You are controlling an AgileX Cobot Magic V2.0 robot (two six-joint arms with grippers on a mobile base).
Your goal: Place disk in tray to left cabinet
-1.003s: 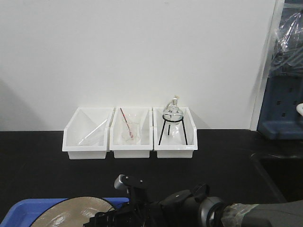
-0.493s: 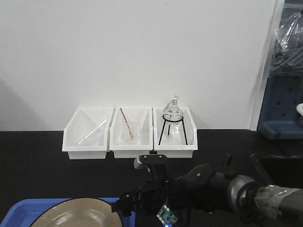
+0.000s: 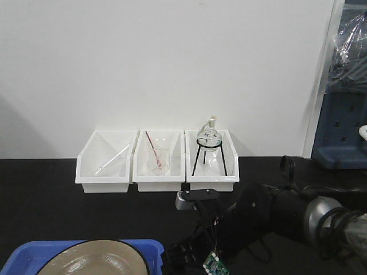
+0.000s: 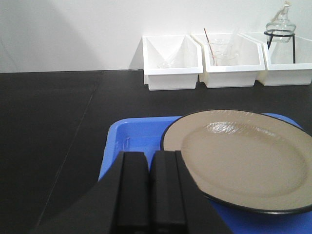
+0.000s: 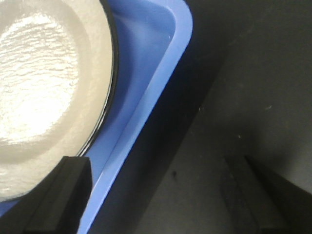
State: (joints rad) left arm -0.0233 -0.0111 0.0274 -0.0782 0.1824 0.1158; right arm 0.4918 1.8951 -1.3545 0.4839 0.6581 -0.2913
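The tan disk [image 3: 94, 260] with its thin black rim lies flat in the blue tray [image 3: 23, 255] at the table's near left. In the left wrist view my left gripper [image 4: 149, 161] is shut, with nothing visible between its fingers, and hangs over the near left part of the tray [image 4: 131, 141] beside the disk [image 4: 234, 156]. My right gripper [image 5: 156, 195] is open and straddles the tray's right rim [image 5: 161, 83]: one finger sits over the disk's edge [image 5: 44, 83], the other over the black table. The left cabinet is out of view.
Three white bins [image 3: 159, 172] stand in a row against the white wall; one holds a beaker with a red rod [image 3: 156, 159], another a glass flask on a black tripod [image 3: 209, 137]. My right arm [image 3: 252, 215] fills the near middle. A blue unit [image 3: 344, 132] stands at far right.
My right arm has drawn back to the right and risen, from over the disk to the tray's right rim. The disk and tray stay put.
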